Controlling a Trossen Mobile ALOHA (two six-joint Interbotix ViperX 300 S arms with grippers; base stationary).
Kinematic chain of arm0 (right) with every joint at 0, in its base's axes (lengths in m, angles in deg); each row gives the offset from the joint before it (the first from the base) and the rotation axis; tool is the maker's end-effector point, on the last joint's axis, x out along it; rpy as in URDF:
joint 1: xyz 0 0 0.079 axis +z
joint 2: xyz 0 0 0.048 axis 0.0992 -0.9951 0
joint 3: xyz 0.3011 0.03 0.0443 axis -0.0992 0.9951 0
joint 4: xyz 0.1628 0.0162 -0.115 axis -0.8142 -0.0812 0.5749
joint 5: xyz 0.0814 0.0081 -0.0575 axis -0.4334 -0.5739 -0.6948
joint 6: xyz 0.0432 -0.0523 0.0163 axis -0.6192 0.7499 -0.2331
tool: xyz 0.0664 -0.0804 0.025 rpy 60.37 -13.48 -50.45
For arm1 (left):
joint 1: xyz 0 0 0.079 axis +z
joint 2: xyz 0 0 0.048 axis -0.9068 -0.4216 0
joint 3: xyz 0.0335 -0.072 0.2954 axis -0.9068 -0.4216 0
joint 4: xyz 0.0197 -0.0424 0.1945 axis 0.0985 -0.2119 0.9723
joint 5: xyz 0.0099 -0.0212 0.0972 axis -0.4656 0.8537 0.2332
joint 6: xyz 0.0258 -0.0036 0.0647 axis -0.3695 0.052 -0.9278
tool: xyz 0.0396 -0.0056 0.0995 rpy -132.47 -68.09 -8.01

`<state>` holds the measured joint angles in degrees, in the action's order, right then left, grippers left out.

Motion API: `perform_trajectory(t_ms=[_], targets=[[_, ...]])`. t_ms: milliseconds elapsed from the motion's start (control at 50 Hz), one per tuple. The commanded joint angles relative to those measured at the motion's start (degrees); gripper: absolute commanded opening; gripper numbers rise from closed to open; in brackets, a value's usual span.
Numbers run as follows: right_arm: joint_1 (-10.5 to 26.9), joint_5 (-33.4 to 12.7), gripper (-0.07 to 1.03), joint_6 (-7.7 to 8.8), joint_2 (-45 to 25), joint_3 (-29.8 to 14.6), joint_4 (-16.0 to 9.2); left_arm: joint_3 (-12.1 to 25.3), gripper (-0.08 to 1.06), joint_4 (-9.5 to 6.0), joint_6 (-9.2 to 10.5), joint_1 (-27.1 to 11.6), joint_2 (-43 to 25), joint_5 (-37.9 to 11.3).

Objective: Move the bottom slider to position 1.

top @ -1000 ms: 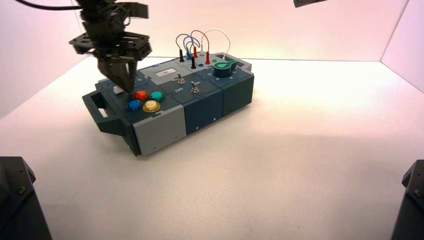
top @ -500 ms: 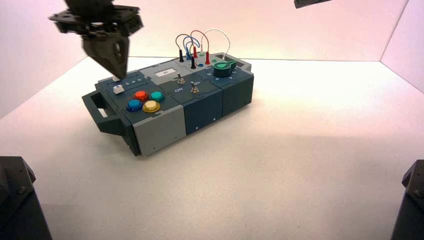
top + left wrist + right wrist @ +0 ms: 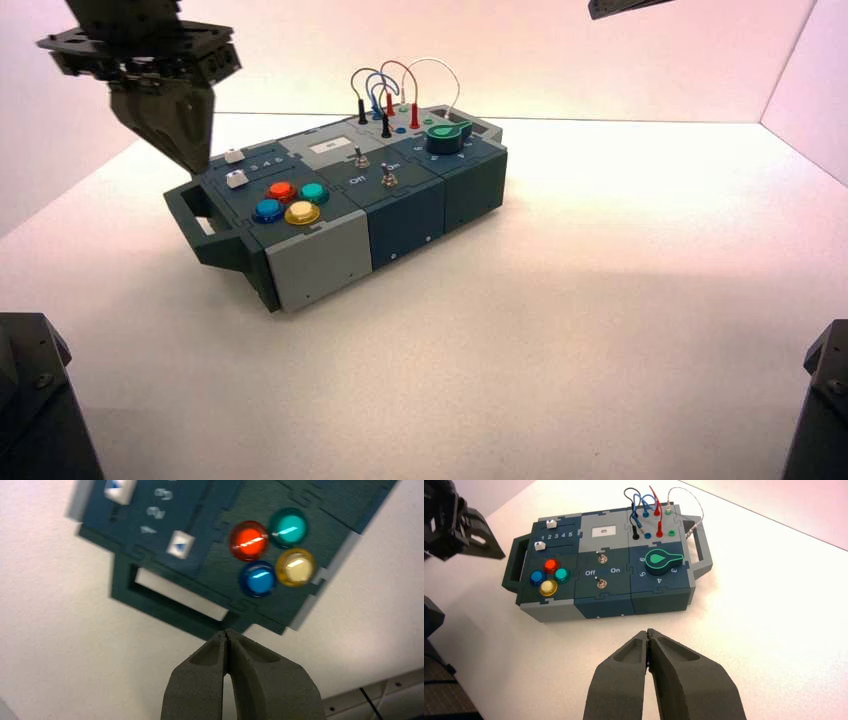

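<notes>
The bottom slider (image 3: 237,179) is a small white knob on the dark box's (image 3: 400,220) left end, next to the four round buttons. In the left wrist view the bottom slider (image 3: 180,544) stands beside the numeral 1. In the right wrist view it (image 3: 539,545) sits under the 1. The second white slider (image 3: 234,156) lies behind it. My left gripper (image 3: 193,160) is shut and empty, raised above the box's left handle (image 3: 195,215), apart from the slider. Its tips (image 3: 227,632) are pressed together. My right gripper (image 3: 648,631) is shut, held high in front of the box.
Red (image 3: 282,190), teal (image 3: 314,192), blue (image 3: 268,210) and yellow (image 3: 303,213) buttons sit by the sliders. Two metal toggle switches (image 3: 389,178), a green knob (image 3: 449,135) and looped wires (image 3: 400,85) stand further right. Dark arm bases (image 3: 35,400) sit at both front corners.
My left gripper has lifted off the bottom slider and moved up and to the left, past the box's left end. The slider knob now shows uncovered. The right arm has not moved.
</notes>
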<state>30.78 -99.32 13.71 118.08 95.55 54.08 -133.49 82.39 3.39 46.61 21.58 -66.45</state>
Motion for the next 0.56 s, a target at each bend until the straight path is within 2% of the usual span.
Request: perform_trajectory(t_ms=[20,560], targets=[[-0.1,0.3,-0.02,-0.18,-0.2,-1.8,-0.3,1.4,-0.03,0.26,0.09,1.1,1.2,0.1],[-0.1,-0.2,-0.02,-0.18,-1.2,-1.3,-0.3,0.9,-0.03,0.35,0.09,2.0,2.0,0.9]])
